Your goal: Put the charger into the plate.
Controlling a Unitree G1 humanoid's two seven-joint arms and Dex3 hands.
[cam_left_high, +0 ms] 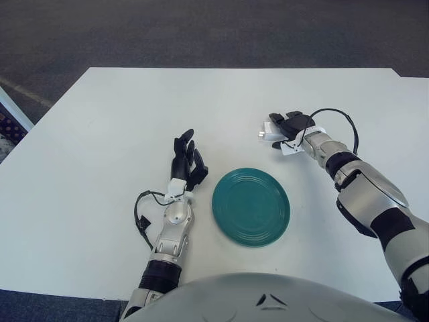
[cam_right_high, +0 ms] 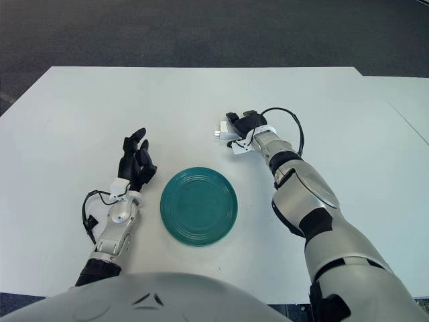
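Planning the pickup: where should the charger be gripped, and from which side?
Probably across the white body of the charger, from the right: its prongs seem to point left, and the right hand is already open around it there. The left hand shows left of the plate.

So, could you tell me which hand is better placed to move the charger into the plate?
The right hand: its fingers are already open around the white charger, just beyond the teal plate. The left hand shows open, left of the plate.
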